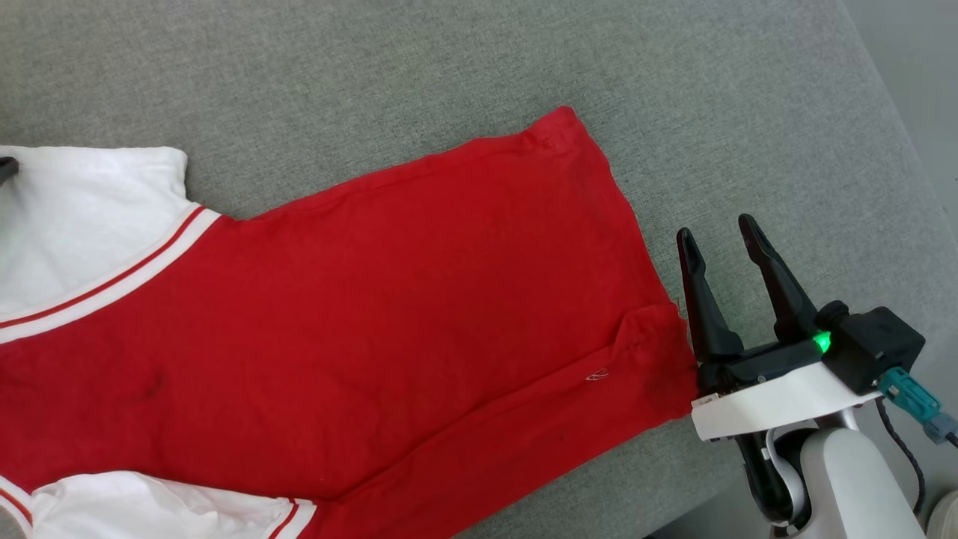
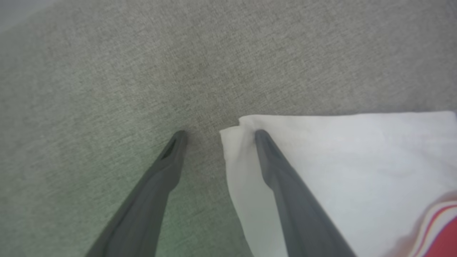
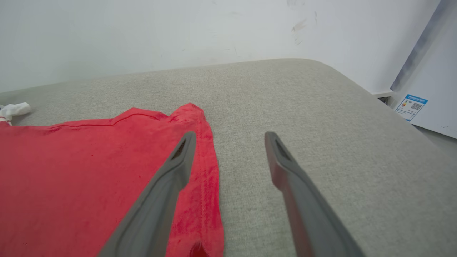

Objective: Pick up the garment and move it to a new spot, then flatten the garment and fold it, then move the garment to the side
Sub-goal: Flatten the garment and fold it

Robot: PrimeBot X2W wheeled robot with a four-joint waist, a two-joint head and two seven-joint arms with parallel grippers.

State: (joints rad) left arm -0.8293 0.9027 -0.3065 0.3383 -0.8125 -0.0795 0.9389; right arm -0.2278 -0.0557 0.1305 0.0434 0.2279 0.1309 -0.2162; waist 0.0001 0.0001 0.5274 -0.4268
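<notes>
**Spotter:** Where is the shirt lying for you?

**Operator:** I'm seeing the garment (image 1: pixel 359 299) lying spread across the grey cushion (image 1: pixel 449 67), with its hem (image 3: pixel 209 160) pointing toward my right arm and its white sleeve (image 2: pixel 339 160) toward my left. One near corner of the hem is folding over on itself.

**Spotter:** And the hands?

**Operator:** I'm holding both wide apart and empty. The right gripper (image 1: pixel 716 228) is sitting just beside the hem, with both fingers over bare cushion. The left gripper (image 2: pixel 220 132) is straddling the sleeve's corner.

**Spotter:** Why at opposite ends?

**Operator:** I'm judging this as the flattening step. With an edge between the left fingers and the hem beside the right ones, I'm setting up to pinch both ends and draw the cloth taut. That folded corner is what I'm worrying about, since it could crease into the fold.
</notes>
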